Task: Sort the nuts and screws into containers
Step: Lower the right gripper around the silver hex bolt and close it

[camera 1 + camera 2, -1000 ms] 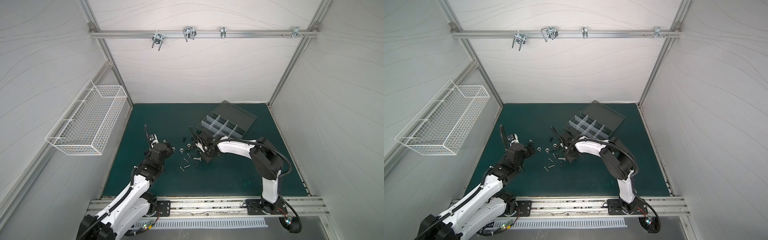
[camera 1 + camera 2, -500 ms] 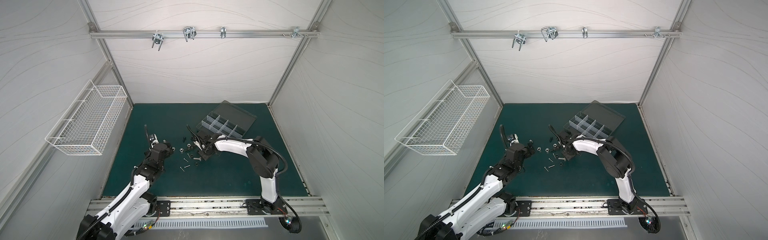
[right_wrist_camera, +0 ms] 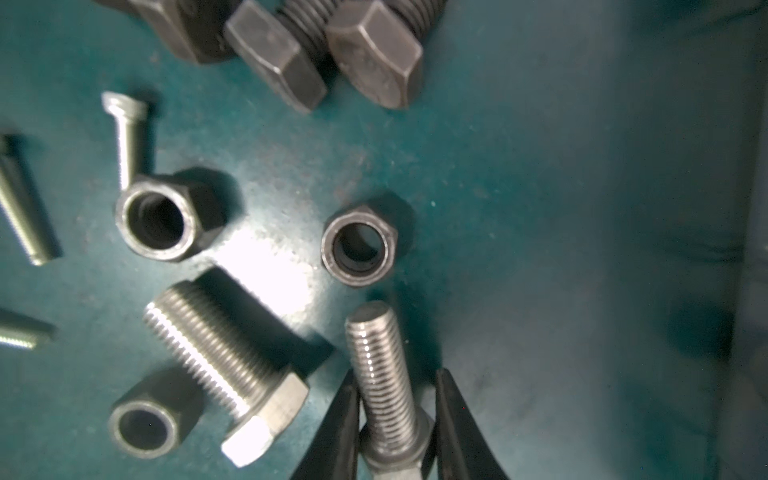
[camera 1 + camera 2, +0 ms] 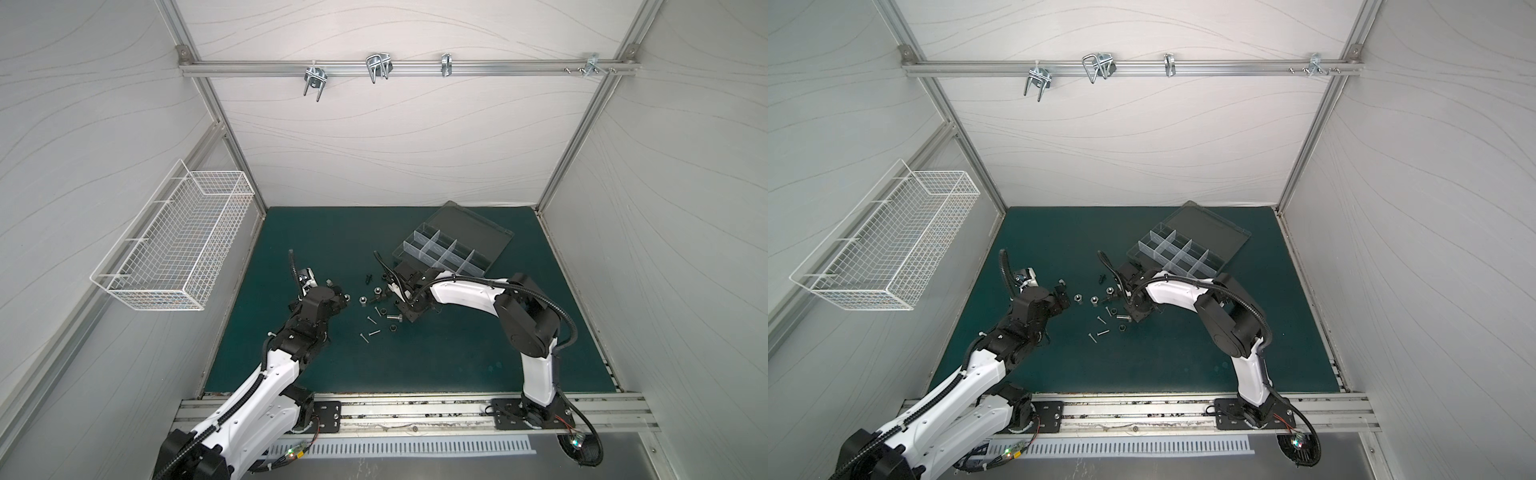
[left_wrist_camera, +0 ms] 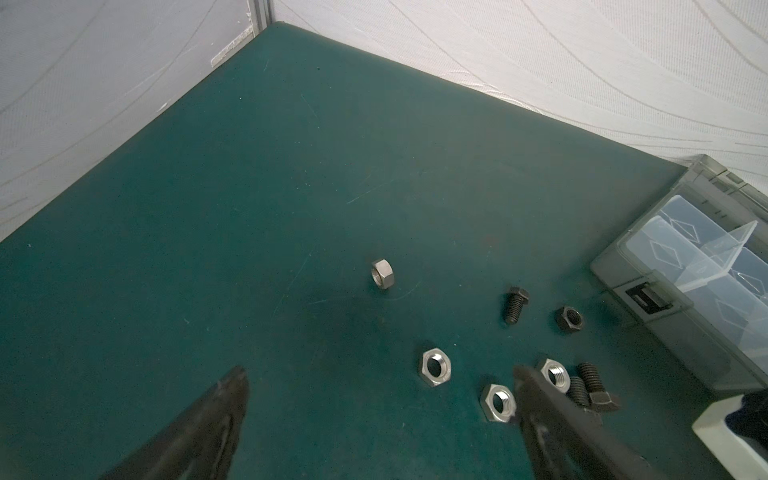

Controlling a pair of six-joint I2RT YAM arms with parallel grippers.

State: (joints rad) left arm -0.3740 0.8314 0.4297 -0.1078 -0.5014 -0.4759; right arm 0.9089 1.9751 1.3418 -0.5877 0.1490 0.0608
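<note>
Wire basket (image 4: 174, 241), white, hung on the left wall; left end effector (image 5: 378, 374), jaws spread wide, over the green tabletop (image 4: 415, 365) beside flat-lying silver nuts (image 5: 434, 368). Screws and nuts (image 4: 378, 309), loose, scattered mid-tabletop between the two arms; right end effector (image 3: 397, 370), jaws narrowed astride a silver bolt (image 3: 374, 340) lying among dark nuts (image 3: 359, 245), one finger touching its shank, firm grip not determinable. Organizer box (image 4: 436, 251), clear, just behind the right end effector, lid (image 4: 469, 228) laid open at the rear, white dividers marking compartments (image 5: 681, 257) that show bare clear floors.
</note>
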